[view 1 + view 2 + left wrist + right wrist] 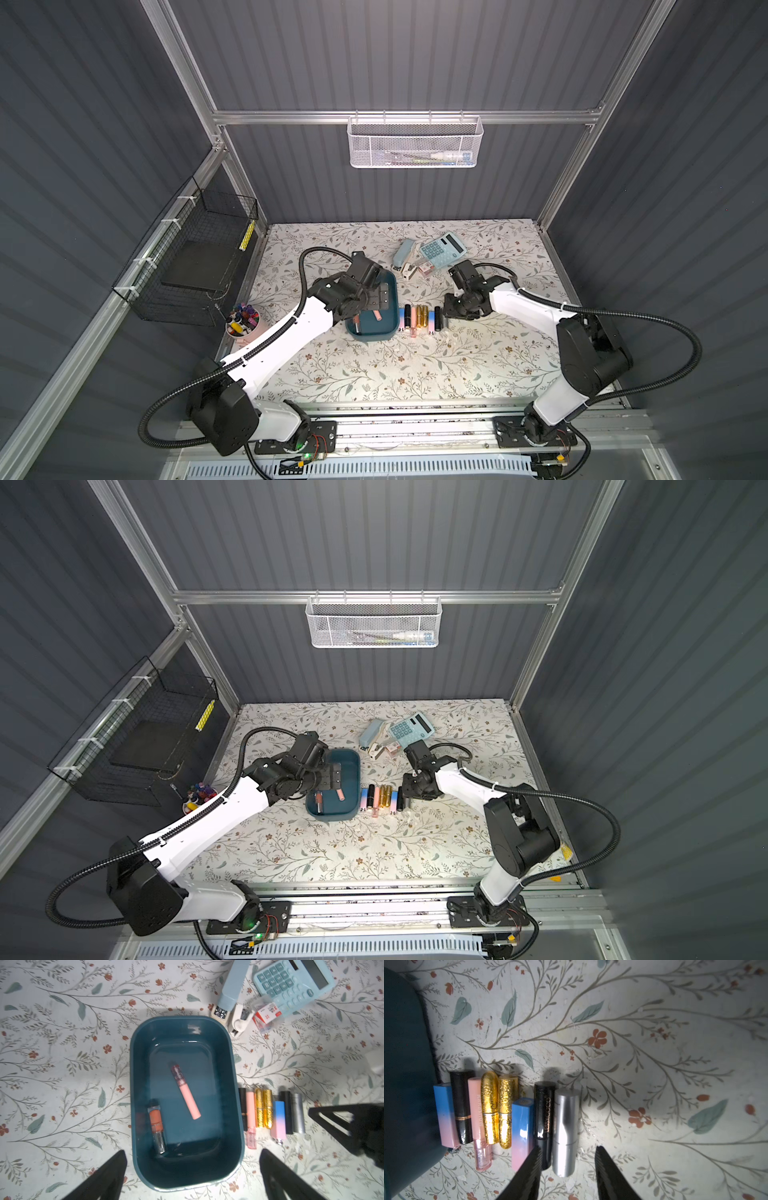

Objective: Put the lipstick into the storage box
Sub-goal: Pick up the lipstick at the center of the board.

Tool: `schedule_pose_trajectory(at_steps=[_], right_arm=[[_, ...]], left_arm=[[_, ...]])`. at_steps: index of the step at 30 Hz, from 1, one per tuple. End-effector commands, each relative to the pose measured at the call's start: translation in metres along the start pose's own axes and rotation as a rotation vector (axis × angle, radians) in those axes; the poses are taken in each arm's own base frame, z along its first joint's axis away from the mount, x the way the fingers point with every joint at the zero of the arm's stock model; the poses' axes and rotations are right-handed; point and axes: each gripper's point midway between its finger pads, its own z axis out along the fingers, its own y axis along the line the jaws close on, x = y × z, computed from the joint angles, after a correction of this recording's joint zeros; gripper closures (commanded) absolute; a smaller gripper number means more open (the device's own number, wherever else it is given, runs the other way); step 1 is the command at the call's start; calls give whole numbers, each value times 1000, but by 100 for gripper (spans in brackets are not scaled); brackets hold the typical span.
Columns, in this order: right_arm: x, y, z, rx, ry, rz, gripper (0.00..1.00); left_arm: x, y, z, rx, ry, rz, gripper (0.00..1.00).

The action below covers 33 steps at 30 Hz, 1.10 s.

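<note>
**The right gripper [569, 1148] lines up on a silver cylindrical lipstick [565, 1126], seemingly next for the shallow teal plastic storage box [133, 1084].**

Its jaws stand partly open astride the tube, gripping nothing; the next move looks like closing and lifting. That lipstick ends the row of lipsticks [490, 1105] just beside the box, mid-way across the floral-patterned bench [374, 374]. The left gripper [192, 1150] hangs wide open and empty above the box, where a pink gloss tube [186, 1093] and an orange-filled clear tube [156, 1124] lie.

I'm watching both top views from high above the near edge of the table [374, 374], angled down toward its far edge, sharing the whole table. Left wrist looks down close on the storage box [197, 1157]. Right wrist sits closer over the lipstick row [506, 1109], which both wrist views share.
</note>
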Motion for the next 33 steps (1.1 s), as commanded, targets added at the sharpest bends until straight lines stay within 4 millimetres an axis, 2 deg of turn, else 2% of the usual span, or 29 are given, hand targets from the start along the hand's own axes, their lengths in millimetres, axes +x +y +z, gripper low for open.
schedule_pose_trajectory(at_steps=[1, 7, 17, 24, 33], right_arm=[[3, 2, 4, 12, 40, -20, 55], [2, 0, 14, 40, 64, -26, 56], [8, -8, 26, 82, 102, -27, 59], [12, -11, 35, 96, 128, -22, 60], [13, -17, 40, 141, 142, -37, 72]], left_arm=[[14, -7, -12, 103, 64, 27, 0], [14, 4, -14, 134, 70, 10, 0], [20, 21, 9, 177, 122, -51, 0], [18, 28, 15, 176, 125, -61, 0], [17, 31, 18, 184, 121, -80, 0]])
